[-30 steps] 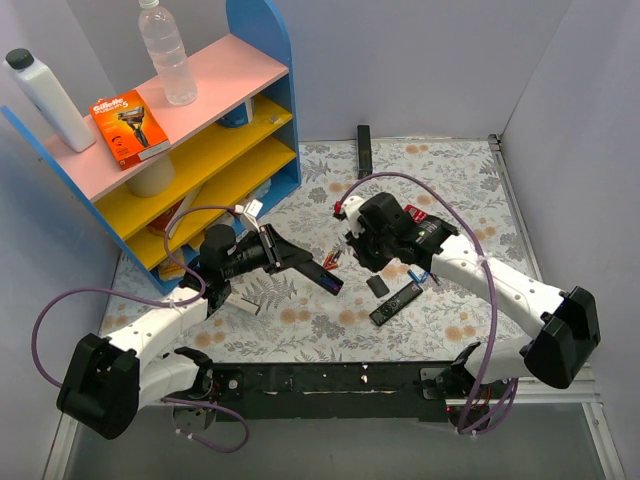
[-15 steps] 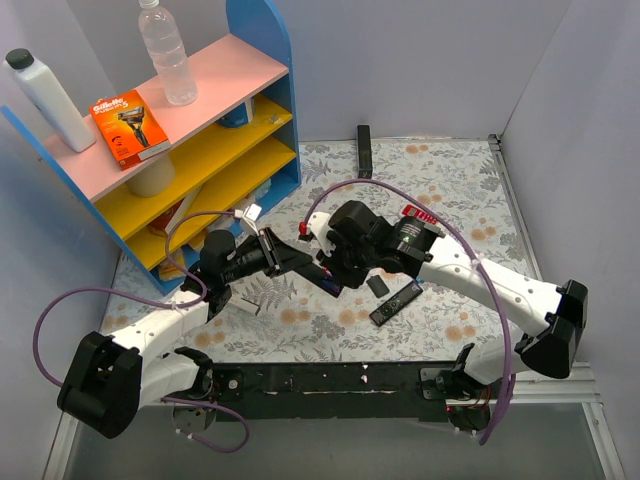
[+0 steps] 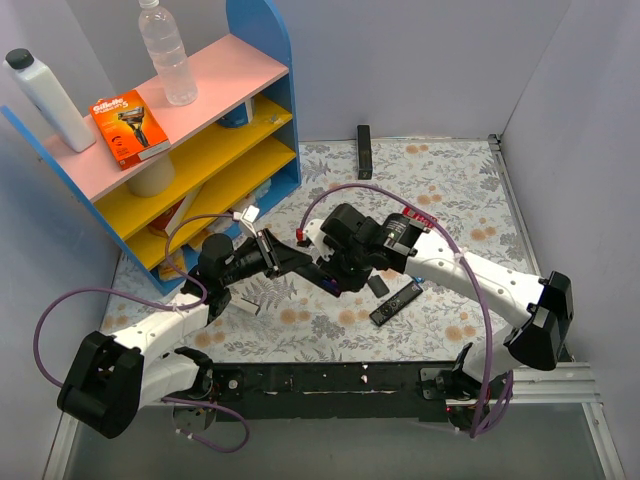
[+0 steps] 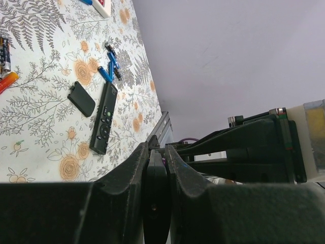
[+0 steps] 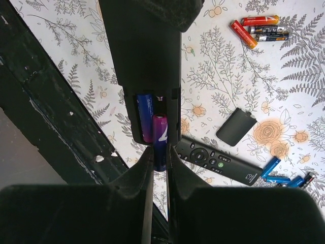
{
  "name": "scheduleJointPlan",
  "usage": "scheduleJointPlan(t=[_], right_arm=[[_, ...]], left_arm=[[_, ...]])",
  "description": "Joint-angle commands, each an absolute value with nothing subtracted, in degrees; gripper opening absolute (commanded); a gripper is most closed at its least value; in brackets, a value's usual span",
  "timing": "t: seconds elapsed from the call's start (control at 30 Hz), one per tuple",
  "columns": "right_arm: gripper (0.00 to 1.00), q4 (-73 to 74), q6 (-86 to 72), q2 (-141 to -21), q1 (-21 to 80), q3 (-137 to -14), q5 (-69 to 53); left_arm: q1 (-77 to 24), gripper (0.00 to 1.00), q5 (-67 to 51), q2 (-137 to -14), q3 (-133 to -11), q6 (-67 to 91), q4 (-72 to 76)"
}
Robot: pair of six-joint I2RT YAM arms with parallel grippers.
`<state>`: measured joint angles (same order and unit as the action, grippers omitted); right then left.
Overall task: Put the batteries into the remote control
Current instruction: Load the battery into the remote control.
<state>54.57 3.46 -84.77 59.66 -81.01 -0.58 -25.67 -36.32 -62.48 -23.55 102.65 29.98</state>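
Note:
My left gripper [image 3: 287,258] is shut on the black remote control [image 3: 322,277] and holds it above the table, back up, with the battery bay open. In the right wrist view the remote [image 5: 147,61] has one blue battery [image 5: 144,116] seated in the bay. My right gripper [image 5: 160,155] is shut on a second blue-purple battery [image 5: 160,140], whose top end sits in the empty slot beside the first. The left wrist view shows the remote's edge [image 4: 156,188] clamped between the fingers. The loose battery cover [image 5: 236,127] lies on the table. Spare blue batteries [image 5: 279,173] lie further right.
A second black remote [image 5: 218,160] lies button side up beside the cover. Red and orange cells [image 5: 256,26] lie on the floral cloth. A blue and yellow shelf [image 3: 200,150] stands at the far left. A red-and-white remote [image 3: 420,215] shows behind the right arm. A black bar [image 3: 364,150] lies at the back edge.
My right gripper has moved left from above the table's middle to the remote held by the left gripper, bringing its battery to the open bay. The left arm has barely moved.

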Motion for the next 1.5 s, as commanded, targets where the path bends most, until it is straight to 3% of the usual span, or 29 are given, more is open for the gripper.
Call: scheduleJointPlan(t=[0.0,0.4,1.47], right_arm=[[0.01,55.46,4.31,-85.87,59.85,-84.64,-0.26],[0.03,55.63,5.62,-88.86,59.85,-88.42,-0.26],[0.27,60.99,10.63,-91.85,59.85,-94.22,-2.55]], left_arm=[[-25.84,0.00,-37.70,-61.35,-23.03,104.32,34.10],[-25.93,0.00,-39.20,-60.91,-22.15,106.87,39.29],[-26.19,0.00,-34.98,-59.77,-17.93,113.73,41.05]])
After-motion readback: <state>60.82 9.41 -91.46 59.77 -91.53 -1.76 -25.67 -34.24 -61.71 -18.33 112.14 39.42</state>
